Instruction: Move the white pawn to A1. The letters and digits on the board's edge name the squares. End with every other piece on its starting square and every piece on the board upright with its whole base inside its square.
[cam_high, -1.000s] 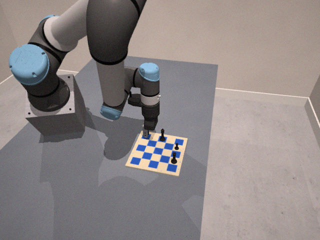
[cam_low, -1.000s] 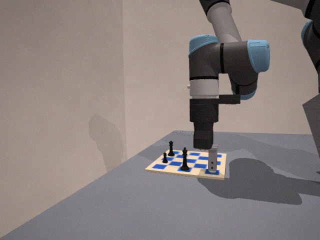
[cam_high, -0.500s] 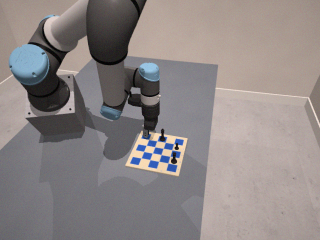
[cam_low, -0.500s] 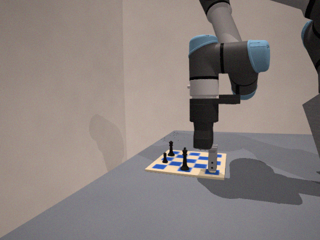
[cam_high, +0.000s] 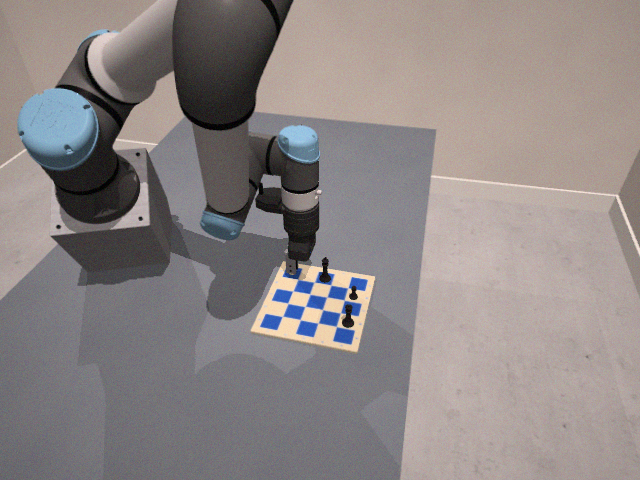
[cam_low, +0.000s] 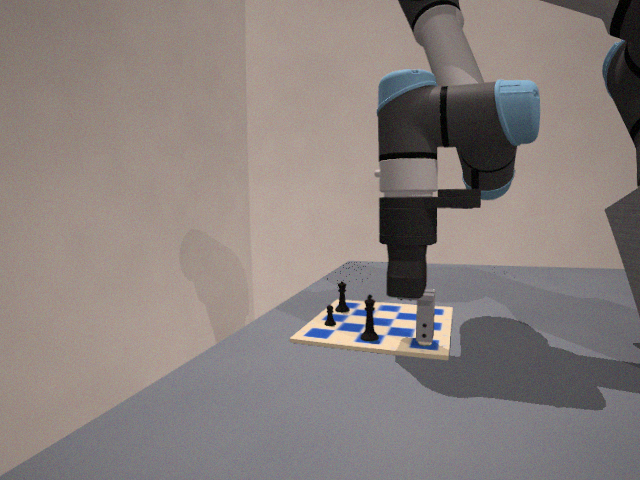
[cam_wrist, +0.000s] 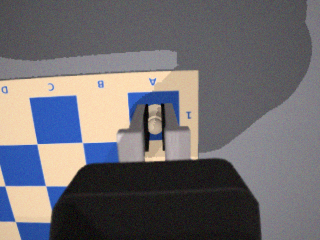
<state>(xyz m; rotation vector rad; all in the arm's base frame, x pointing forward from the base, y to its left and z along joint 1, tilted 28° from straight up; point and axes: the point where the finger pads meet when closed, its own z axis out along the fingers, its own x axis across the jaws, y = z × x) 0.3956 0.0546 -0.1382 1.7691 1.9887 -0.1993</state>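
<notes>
My gripper (cam_wrist: 155, 118) (cam_high: 293, 272) (cam_low: 424, 338) is shut on the white pawn (cam_wrist: 154, 119) and stands low over the blue corner square A1 (cam_wrist: 170, 96) of the small blue-and-cream board (cam_high: 272, 305) (cam_low: 320, 341) (cam_wrist: 100, 105). The fingers reach down to the board surface in the exterior view. The pawn shows only in the wrist view, between the fingers; whether its base touches the square is hidden. Three black pieces stand upright: a tall one (cam_high: 324, 269) (cam_low: 369, 318), a small pawn (cam_high: 353, 293) (cam_low: 329, 315), and another tall one (cam_high: 348, 315) (cam_low: 341, 298).
The board lies on a grey table (cam_high: 155, 335) (cam_low: 258, 413). The arm's base block (cam_high: 118, 227) stands at the left. The nearest black piece is two squares from my gripper. The table's right edge runs just past the board.
</notes>
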